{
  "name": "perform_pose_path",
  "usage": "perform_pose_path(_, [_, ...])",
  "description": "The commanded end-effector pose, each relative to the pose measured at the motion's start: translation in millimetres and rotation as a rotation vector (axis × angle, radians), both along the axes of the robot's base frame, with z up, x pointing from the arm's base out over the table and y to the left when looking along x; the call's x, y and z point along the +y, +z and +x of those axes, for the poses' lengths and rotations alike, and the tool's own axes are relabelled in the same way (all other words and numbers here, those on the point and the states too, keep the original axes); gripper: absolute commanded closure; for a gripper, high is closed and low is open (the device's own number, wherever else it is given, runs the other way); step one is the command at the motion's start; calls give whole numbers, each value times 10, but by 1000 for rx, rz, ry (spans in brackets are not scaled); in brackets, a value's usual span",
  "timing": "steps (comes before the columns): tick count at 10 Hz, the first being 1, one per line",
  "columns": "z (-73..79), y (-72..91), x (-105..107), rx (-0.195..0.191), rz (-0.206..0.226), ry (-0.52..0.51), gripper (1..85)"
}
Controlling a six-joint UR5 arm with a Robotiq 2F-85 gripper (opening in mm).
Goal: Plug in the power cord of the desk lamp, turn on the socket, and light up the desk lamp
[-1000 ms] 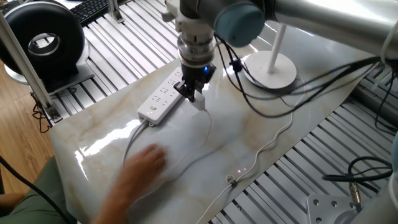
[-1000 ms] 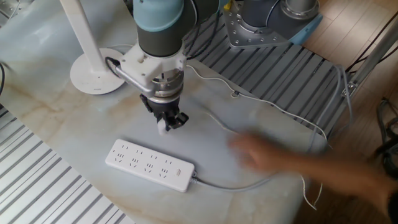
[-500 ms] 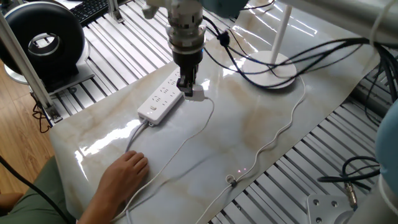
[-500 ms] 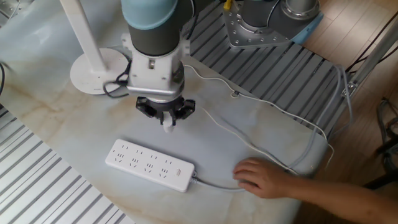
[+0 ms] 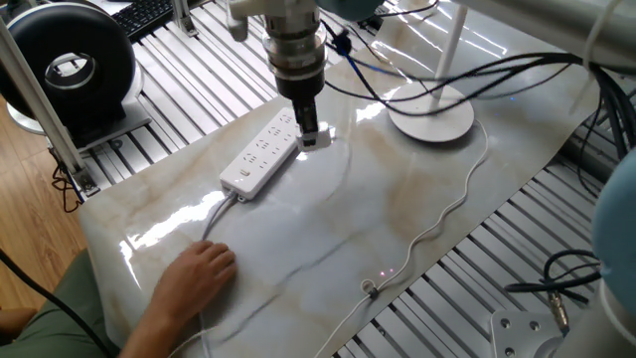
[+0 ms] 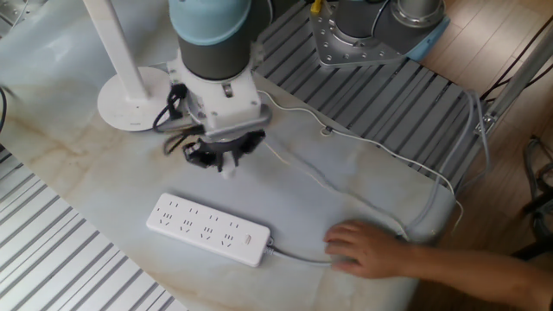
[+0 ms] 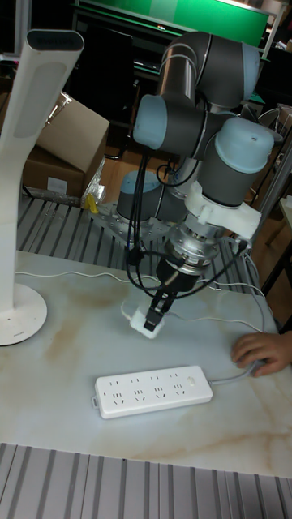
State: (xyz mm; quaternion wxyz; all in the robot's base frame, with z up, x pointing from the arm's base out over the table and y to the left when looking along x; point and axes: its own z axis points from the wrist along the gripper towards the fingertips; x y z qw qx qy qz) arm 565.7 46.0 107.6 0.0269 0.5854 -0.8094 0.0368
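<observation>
My gripper is shut on the small white plug of the power cord. It holds the plug tilted, well above the tabletop beside the far end of the socket. From the other fixed view the plug hangs a short way behind the socket, apart from it. In the tall view the gripper and plug are above the socket. The desk lamp stands at the back with its pole upright. Its head looks unlit.
A person's hand rests on the marble top near the socket's thicker cable. A black ring-shaped device stands off the table's left. The robot base and slatted aluminium frame border the top.
My gripper has turned about its axis and risen slightly, carrying the plug. The person's hand came to rest on the table and stays still.
</observation>
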Motion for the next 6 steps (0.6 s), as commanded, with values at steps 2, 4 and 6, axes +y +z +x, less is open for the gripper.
perform_pose_path(2, [587, -55, 123, -115, 53, 491, 847])
perform_pose_path(4, [718, -4, 147, -135, 92, 638, 847])
perform_pose_path(6, [809, 54, -55, -119, 33, 752, 847])
